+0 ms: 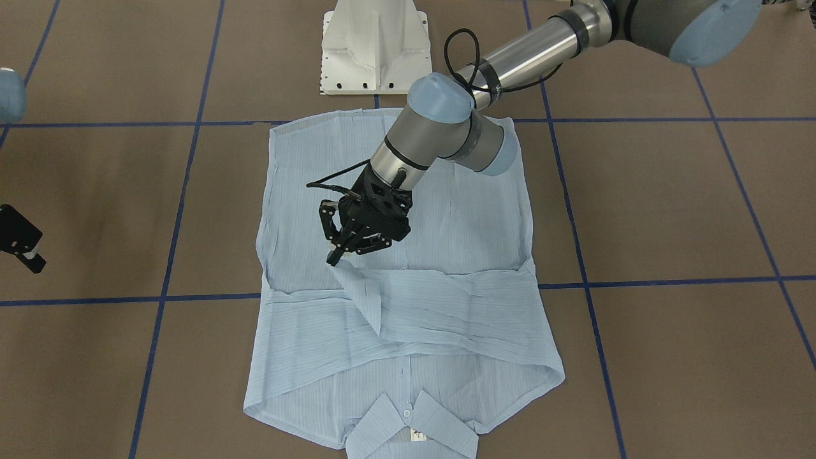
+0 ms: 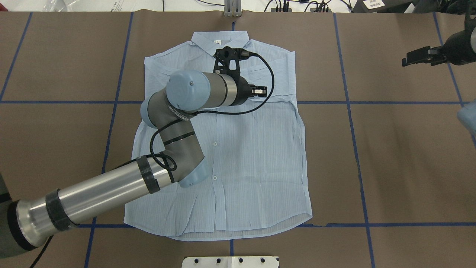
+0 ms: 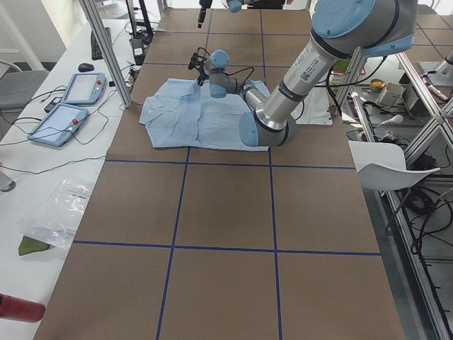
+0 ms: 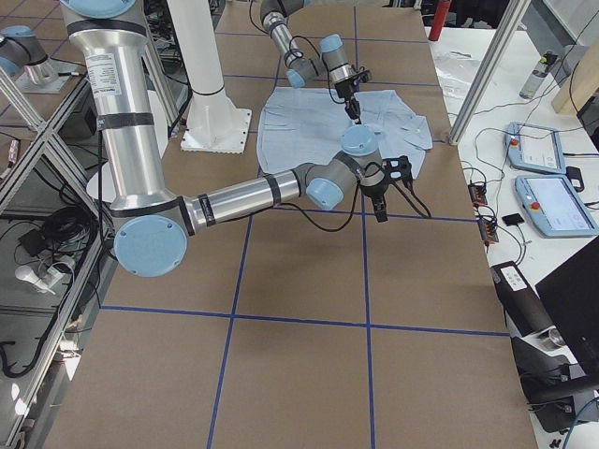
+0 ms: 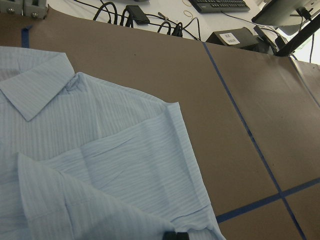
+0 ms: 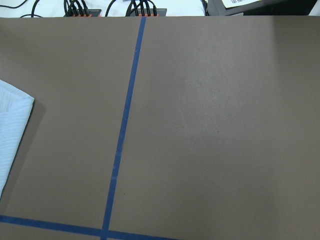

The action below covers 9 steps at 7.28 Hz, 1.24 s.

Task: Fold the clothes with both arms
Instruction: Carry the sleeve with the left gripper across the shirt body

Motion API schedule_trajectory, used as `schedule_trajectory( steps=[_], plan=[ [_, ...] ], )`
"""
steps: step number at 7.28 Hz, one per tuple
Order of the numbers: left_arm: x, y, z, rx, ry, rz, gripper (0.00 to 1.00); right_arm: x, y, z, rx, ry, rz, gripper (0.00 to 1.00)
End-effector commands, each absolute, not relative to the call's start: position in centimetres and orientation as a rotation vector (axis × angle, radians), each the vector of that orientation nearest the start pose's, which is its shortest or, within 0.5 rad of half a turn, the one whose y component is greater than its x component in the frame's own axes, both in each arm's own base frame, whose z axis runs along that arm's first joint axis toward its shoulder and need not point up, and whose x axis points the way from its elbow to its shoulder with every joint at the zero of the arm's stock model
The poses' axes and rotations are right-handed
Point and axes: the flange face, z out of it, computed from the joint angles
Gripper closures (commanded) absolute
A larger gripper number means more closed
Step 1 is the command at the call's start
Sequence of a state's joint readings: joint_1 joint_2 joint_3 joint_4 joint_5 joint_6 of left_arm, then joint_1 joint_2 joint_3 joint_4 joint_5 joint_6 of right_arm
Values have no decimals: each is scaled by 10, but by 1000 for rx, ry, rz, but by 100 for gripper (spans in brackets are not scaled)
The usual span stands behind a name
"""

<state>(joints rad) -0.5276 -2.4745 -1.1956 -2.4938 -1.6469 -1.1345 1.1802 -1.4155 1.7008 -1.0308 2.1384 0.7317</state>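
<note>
The light-blue striped shirt (image 1: 446,306) lies flat, front up and buttoned, with its collar (image 1: 414,433) toward the far edge from the robot. Both sleeves are folded across the chest. My left gripper (image 1: 334,257) hangs over the shirt's middle, shut on the tip of a sleeve fold, which rises to it in a small peak. In the overhead view the fingers show beside the left wrist (image 2: 208,91). My right gripper (image 1: 25,252) hovers off the shirt over bare table, also seen in the overhead view (image 2: 409,59). I cannot tell whether it is open. The right wrist view shows only a shirt corner (image 6: 10,125).
The white pedestal base (image 1: 376,48) stands at the table's robot side. Blue tape lines (image 2: 349,102) grid the brown table. Cables and plugs (image 2: 282,5) lie along the far edge. Two teach pendants (image 3: 71,106) sit on a side desk.
</note>
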Motion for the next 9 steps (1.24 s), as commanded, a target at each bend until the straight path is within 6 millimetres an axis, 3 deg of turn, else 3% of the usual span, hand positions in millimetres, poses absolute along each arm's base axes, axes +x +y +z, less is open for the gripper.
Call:
schedule_trajectory(
  steps=[1, 2, 4, 5, 6, 8, 9],
  plan=[
    [648, -462, 128, 617, 1327, 4, 63, -144, -559, 456, 394, -878, 80, 0],
    [652, -462, 134, 622, 1315, 3, 1, -145, -560, 456, 394, -878, 78, 0],
    [644, -470, 133, 668, 1292, 28, 0, -146, -560, 454, 396, -879, 77, 0],
    [630, -490, 139, 691, 1254, 75, 0, -147, -560, 451, 398, -881, 79, 0],
    [606, -502, 160, 673, 1226, 123, 0, -161, -556, 441, 363, -915, 142, 0],
    [519, -497, 210, 726, 1142, 215, 0, -231, -521, 404, 365, -958, 251, 0],
    [477, -478, 223, 724, 1084, 255, 0, -276, -489, 383, 357, -982, 288, 0]
  ],
)
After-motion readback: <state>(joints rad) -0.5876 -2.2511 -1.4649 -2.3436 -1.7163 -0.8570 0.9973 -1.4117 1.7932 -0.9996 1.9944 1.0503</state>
